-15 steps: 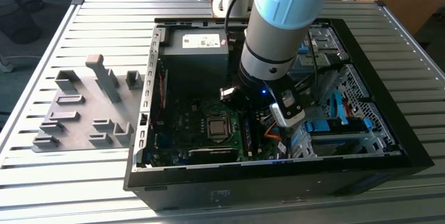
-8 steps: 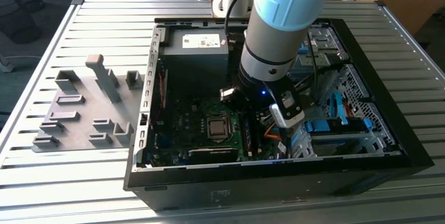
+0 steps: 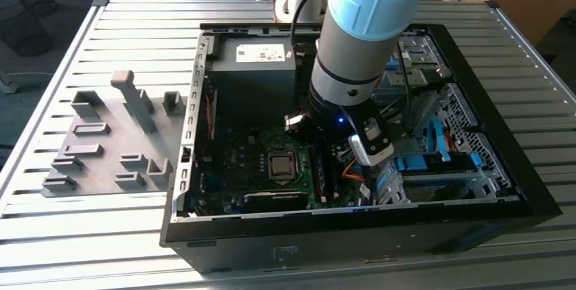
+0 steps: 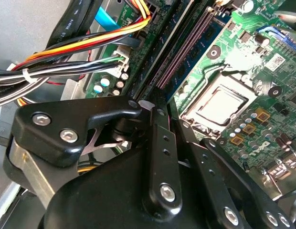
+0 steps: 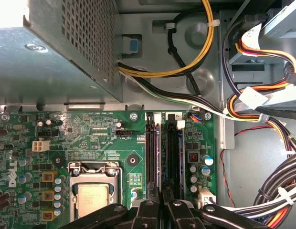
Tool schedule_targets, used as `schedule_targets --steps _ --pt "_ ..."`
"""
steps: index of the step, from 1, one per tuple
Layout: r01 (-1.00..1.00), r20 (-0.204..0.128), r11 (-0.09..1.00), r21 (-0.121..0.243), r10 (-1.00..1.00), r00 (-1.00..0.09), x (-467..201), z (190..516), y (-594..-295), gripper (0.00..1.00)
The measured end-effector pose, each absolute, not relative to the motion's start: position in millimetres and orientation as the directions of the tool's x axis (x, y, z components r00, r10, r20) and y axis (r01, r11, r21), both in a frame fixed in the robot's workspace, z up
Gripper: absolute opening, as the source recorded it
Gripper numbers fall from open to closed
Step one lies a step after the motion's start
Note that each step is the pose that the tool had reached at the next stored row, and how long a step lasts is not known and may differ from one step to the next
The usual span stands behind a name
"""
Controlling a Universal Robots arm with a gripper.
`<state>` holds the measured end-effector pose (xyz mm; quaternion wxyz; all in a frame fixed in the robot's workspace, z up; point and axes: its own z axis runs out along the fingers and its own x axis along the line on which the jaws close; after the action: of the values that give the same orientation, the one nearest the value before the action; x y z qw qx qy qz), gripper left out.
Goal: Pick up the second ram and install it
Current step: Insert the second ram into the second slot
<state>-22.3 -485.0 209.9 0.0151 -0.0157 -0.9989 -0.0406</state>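
While the second ram [image 5: 175,160] stands on edge in its slot on the motherboard [image 5: 100,143], low and right of centre in the first wrist view, its long axis runs straight up the frame away from the gripper [image 5: 160,207]. That gripper sits at the bottom edge, its black fingers [image 5: 147,212] drawn close around the stick's near end; whether they actually pinch it cannot be told. Left lies the processor socket [image 5: 93,198]; upper right, bundled cables [image 5: 262,109].
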Motion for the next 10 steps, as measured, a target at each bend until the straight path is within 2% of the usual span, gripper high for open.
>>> schedule_targets --steps 10 --pt "0.033 0.031 0.996 0.081 0.03 -0.999 -22.3 213.7 -485.1 0.14"
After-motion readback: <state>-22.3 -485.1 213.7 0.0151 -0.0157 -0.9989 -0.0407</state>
